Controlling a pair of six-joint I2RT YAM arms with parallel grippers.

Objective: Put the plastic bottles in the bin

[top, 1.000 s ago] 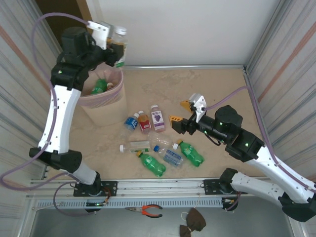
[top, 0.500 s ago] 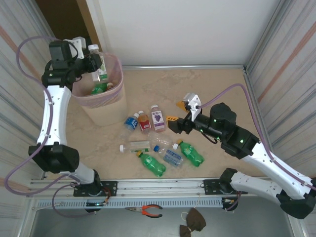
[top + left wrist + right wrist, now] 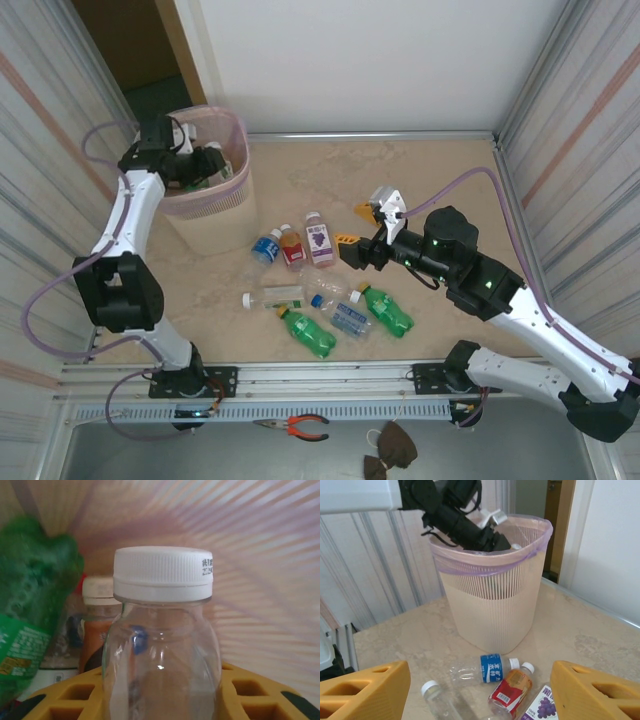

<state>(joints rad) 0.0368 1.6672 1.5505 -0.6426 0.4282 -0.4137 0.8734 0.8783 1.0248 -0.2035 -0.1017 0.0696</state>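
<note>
The bin [image 3: 208, 205], pale pink mesh over beige, stands at the back left. My left gripper [image 3: 205, 164] reaches down inside it, shut on a clear bottle with a white cap [image 3: 162, 630]; its yellow fingers [image 3: 260, 695] flank the bottle. Beside it in the bin lie a green bottle [image 3: 30, 625] and an orange-labelled bottle [image 3: 97, 630]. My right gripper [image 3: 360, 232] hangs open above the table, nothing between its fingers [image 3: 365, 692]. Below it lie a blue-labelled bottle [image 3: 490, 667], a red-labelled one [image 3: 512, 692] and a grape-labelled one [image 3: 319, 238].
More bottles lie nearer the front: a clear one [image 3: 272, 297], two green ones [image 3: 305, 331] [image 3: 386, 310] and a crushed blue-labelled one [image 3: 340, 312]. Corrugated walls close in left and right. Bare tabletop [image 3: 420, 175] stretches at the back right. Pliers [image 3: 297, 427] lie beyond the front rail.
My left arm has come down from above the bin's rim into the bin, carrying the clear bottle. The right arm has shifted slightly left.
</note>
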